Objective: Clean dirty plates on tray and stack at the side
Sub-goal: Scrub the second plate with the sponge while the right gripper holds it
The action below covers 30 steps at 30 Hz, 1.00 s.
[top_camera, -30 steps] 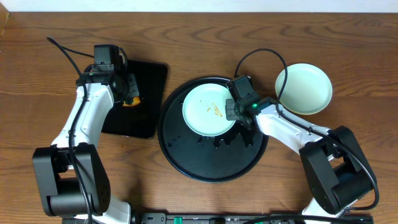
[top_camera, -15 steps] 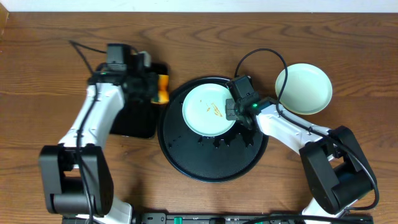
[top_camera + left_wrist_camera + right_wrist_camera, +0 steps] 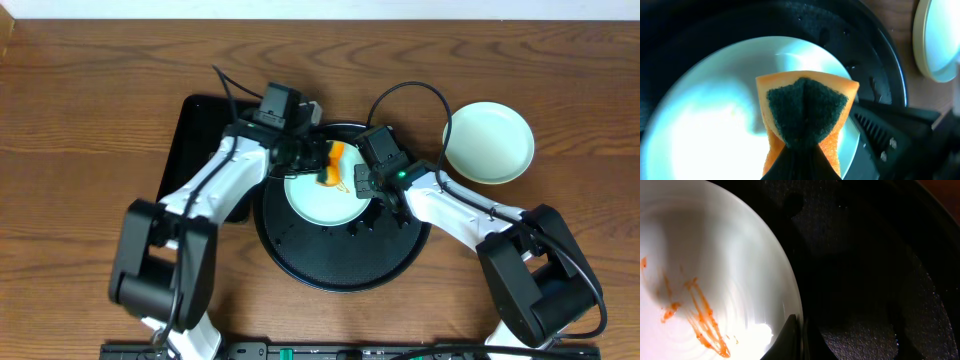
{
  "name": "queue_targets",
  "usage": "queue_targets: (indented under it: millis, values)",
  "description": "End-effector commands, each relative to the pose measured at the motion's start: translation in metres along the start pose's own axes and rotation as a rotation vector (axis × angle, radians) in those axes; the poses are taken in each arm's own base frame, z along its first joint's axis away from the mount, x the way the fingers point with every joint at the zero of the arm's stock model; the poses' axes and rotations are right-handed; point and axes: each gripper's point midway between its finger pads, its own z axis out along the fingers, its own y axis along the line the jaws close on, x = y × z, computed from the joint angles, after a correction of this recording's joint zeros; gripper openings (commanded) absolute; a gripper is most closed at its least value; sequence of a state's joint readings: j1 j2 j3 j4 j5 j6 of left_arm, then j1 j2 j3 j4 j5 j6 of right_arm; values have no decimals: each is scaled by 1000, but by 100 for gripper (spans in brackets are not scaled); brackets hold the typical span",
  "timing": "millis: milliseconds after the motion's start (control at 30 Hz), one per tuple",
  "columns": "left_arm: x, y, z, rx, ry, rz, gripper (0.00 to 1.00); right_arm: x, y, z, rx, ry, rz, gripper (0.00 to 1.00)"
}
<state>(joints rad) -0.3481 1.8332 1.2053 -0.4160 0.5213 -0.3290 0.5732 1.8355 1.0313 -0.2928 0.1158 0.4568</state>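
The round tray (image 3: 340,278) is seen in the middle of the table (image 3: 90,70); a smeared plate (image 3: 305,200), pale mint, is laid on the tray's far half; orange smears (image 3: 702,317) are shown plainly in the right wrist view, streaked across the plate's inner face

The left claw (image 3: 322,163) is reached in from the left over the plate's far edge; it is clamped on a sponge (image 3: 334,162); in the left wrist view the sponge (image 3: 805,110) is pinched so hard that it is folded, orange at the sides with a dark green scouring pad in the middle; it is held over the plate (image 3: 705,130), and whether the plate is actually being touched cannot be told

The right claw (image 3: 366,188) is set at the plate's right edge; from its own camera one finger is seen laid over the rim and the claw (image 3: 799,337) is closed on that rim, with the tray's black floor (image 3: 875,280) to the right of it

On the bare wood to the right of the tray, close beside it, a single pale mint plate is found; a rectangular tray (image 3: 190,135) is partly covered by the left arm on the left side
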Motion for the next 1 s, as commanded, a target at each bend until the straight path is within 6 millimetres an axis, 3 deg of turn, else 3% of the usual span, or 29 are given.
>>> queue_targets:
  millis: [0,367,633,967]
  values:
    - [12,-24,17,113,64,-59,7,-2,5,0,0,-5,-2,1]
    - [35,-34,51,112,145,-112,7,-2,5,0,0,-5,-2,1]
    - [35,-16,56,21,122,-119,7,-2,5,0,0,-5,-2,1]
    - [41,-11,59,4,142,-131,7,-2,5,0,-1,-5,-2,1]
